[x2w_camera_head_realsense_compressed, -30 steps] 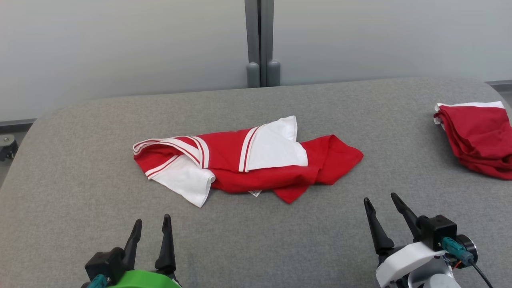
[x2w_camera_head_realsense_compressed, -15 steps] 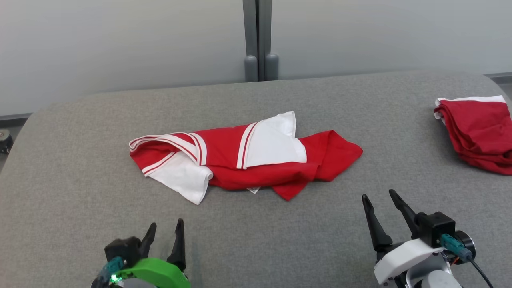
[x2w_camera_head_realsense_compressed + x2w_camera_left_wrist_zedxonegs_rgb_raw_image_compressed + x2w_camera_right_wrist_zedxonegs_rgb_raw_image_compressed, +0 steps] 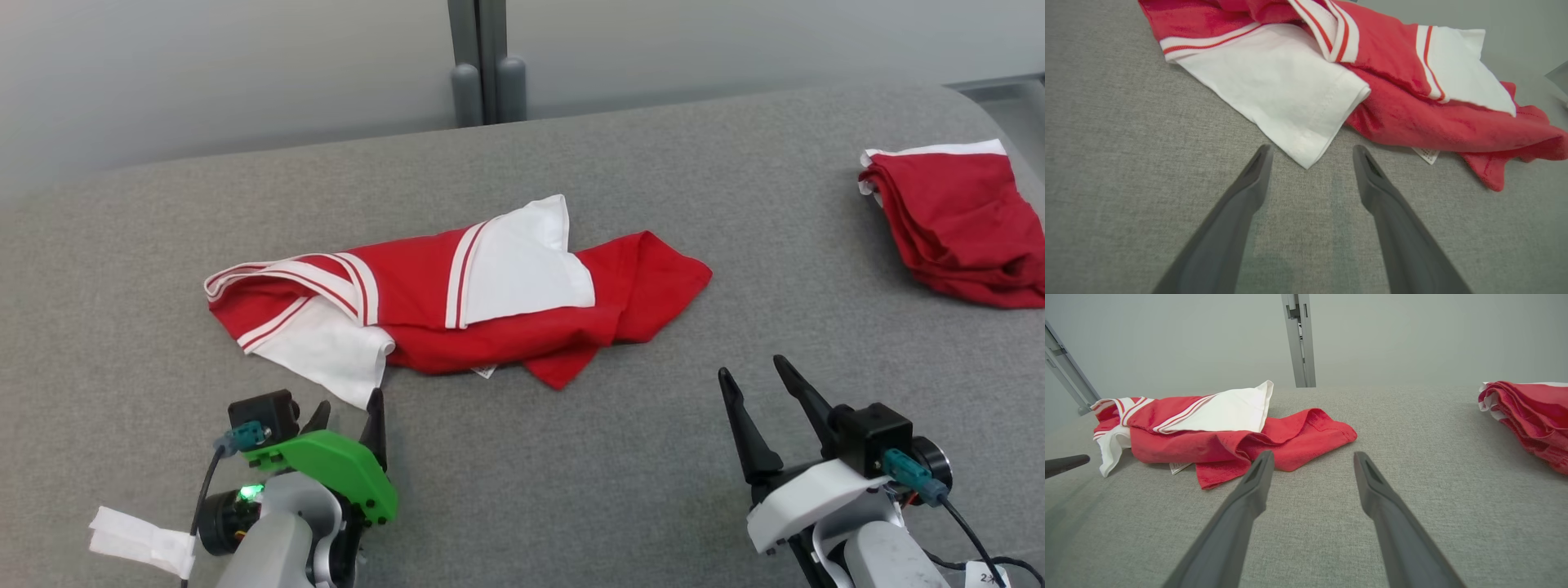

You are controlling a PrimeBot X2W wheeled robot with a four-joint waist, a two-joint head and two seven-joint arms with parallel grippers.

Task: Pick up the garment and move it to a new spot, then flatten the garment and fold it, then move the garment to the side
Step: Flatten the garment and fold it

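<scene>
On the table (image 3: 571, 490), garment (image 3: 490, 310) lies centre, folded pile (image 3: 955, 220) right, left gripper (image 3: 349, 400) before garment.

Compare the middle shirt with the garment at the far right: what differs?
The middle shirt lies crumpled and spread wide; the right garment is folded into a compact stack. The middle shirt shows large white sleeves and striped trim; the right garment shows mostly red, white only at its edges. Both are red and white, on the grey table.

Crumpled red-and-white garment (image 3: 506, 318) lies mid-worktop (image 3: 571, 490). My left pincer (image 3: 347, 403), fingers spread, sits just at its white sleeve corner. My right pincer (image 3: 749, 365), likewise spread, stands apart from the red hem. Folded red cloth (image 3: 963, 229) lies far right.
</scene>
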